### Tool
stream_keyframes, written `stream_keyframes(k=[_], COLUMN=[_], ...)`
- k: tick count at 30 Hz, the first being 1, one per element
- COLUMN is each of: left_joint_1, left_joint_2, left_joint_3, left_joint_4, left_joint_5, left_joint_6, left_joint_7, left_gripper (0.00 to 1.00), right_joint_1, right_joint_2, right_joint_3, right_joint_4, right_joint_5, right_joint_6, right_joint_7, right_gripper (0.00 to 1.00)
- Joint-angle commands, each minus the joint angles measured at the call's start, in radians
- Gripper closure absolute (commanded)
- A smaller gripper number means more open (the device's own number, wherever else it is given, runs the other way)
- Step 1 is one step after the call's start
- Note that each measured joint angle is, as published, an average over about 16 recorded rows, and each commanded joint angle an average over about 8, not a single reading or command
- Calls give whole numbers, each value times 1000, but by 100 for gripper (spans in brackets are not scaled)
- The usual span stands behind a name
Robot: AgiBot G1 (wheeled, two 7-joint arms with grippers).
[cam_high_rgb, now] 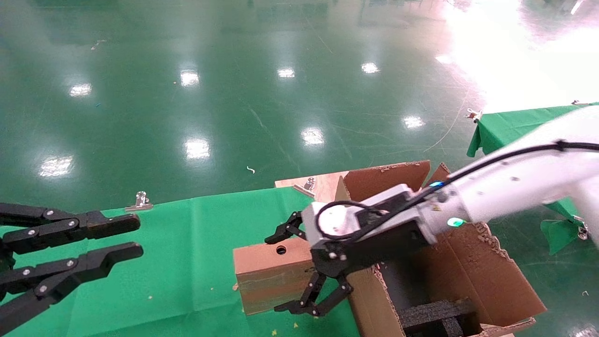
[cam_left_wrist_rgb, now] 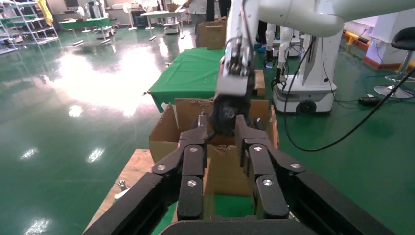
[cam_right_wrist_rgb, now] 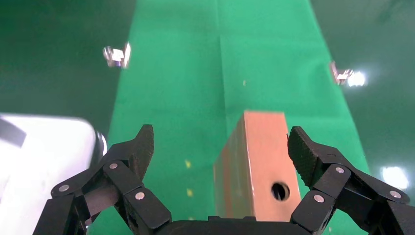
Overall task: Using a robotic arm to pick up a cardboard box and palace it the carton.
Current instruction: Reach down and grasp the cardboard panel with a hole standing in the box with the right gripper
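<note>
The small brown cardboard box [cam_high_rgb: 271,276], with a round hole in its top face, lies on the green cloth beside the carton [cam_high_rgb: 472,271]. The carton is large, with ragged flaps and black foam [cam_high_rgb: 435,313] inside. My white right arm reaches over the carton. Its gripper [cam_high_rgb: 283,274] is open, with one finger on each side of the box and gaps on both sides. In the right wrist view the box [cam_right_wrist_rgb: 259,161] sits between the open fingers [cam_right_wrist_rgb: 221,147], closer to one pad [cam_right_wrist_rgb: 301,147]. My left gripper [cam_high_rgb: 135,236] is partly closed and empty at the far left.
The table carries a green cloth [cam_high_rgb: 187,262] held by metal clips [cam_high_rgb: 140,201] [cam_high_rgb: 306,185]. Bare wood [cam_high_rgb: 323,182] shows behind the carton. A second green-covered table [cam_high_rgb: 510,126] stands at the right. Glossy green floor lies beyond.
</note>
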Motion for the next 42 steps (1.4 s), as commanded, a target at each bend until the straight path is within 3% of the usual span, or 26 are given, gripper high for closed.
stream_keyframes(k=[1,13,22,23,30,31,33,35,42], left_joint_1=[0,0,0,0,0,0,0,0,0], left_joint_2=[0,0,-1,-1,-1,-1,-1,-1,-1], left_joint_3=[0,1,2,2,2,2,2,2,2], left_joint_4=[0,0,0,0,0,0,0,0,0], left_joint_5=[0,-1,-1,-1,-2,-2,-2,-2,-2], left_joint_6=[0,0,-1,-1,-1,-1,-1,-1,-1], left_joint_7=[0,1,1,1,1,1,1,1,1], left_gripper=[100,100,100,94,7,0,0,0,0], right_joint_1=[30,183,242,246,261,262,265,268,273], right_joint_2=[-28,-196,-272,-277,-298,-299,-303,-306,-309], right_joint_3=[-38,-164,-224,-230,-254,-255,-262,-266,-272], right_joint_4=[-35,-257,-354,-359,-398,-401,-409,-415,-418], right_joint_5=[-42,-235,-321,-328,-343,-342,-343,-343,-346], right_joint_6=[2,27,24,23,14,12,10,9,9], right_joint_7=[-17,-133,-187,-192,-224,-226,-234,-240,-245], right_gripper=[0,0,0,0,0,0,0,11,93])
